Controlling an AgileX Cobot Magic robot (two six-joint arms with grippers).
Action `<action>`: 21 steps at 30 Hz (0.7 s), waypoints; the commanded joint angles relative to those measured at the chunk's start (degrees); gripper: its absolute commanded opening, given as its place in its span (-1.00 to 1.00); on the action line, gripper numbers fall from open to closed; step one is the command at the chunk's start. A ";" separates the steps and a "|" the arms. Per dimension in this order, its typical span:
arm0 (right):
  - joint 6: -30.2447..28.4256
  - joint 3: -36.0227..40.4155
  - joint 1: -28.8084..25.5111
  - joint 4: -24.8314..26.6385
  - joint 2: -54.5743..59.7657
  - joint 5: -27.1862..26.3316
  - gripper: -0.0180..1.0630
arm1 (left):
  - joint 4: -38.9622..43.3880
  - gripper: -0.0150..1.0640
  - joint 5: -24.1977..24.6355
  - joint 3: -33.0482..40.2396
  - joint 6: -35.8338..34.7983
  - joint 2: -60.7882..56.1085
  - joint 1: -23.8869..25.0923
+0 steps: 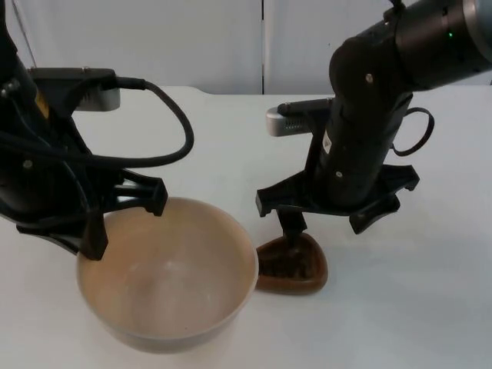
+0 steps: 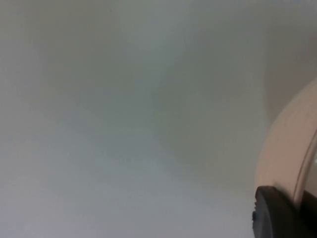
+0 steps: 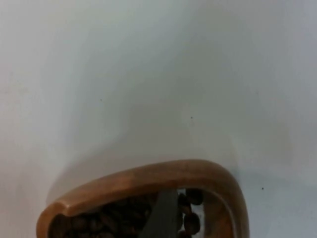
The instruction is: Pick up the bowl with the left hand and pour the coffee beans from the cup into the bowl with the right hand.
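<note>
Beige bowl [image 1: 167,275] rim pinched by left gripper [image 1: 95,240], right gripper [image 1: 293,234] clamping bean-filled wooden cup [image 1: 292,265]

The top camera looks down and forward over the white table top [image 1: 430,307]. Each wrist camera faces it closely; the right shares the rounded brown wooden cup [image 1: 292,267] [image 3: 148,198] with it, the left the pale beige bowl [image 1: 167,270] [image 2: 287,153].

The left arm comes in from the upper left and bends down. Its left gripper [image 1: 115,223] sits low at the bowl [image 1: 173,269], and one black finger [image 1: 94,234] hangs over the rim, pinching it. The right arm reaches in from the upper right and points straight down. Its right gripper [image 1: 294,234] has a finger [image 1: 293,229] dipped inside the cup [image 1: 292,265].
</note>
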 commanded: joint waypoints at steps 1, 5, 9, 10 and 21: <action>0.26 0.23 0.15 -0.21 0.32 -0.69 0.42 | -0.44 -0.98 -0.42 0.16 -0.45 -0.47 -0.37; 0.26 0.23 0.15 -0.21 0.80 -0.03 0.42 | -0.44 -0.98 -0.42 0.16 -0.45 -0.47 -0.37; 0.26 0.23 0.28 0.14 2.15 0.22 0.42 | -0.44 -0.98 -0.55 0.16 -0.45 -0.47 -0.37; 0.26 0.23 0.42 -0.09 2.62 0.22 0.42 | -0.44 -0.98 -0.55 0.16 -0.45 -0.47 -0.37; 0.26 0.23 0.68 0.00 3.27 -1.00 0.17 | -0.44 -0.98 -0.53 0.16 -0.45 -0.47 -0.37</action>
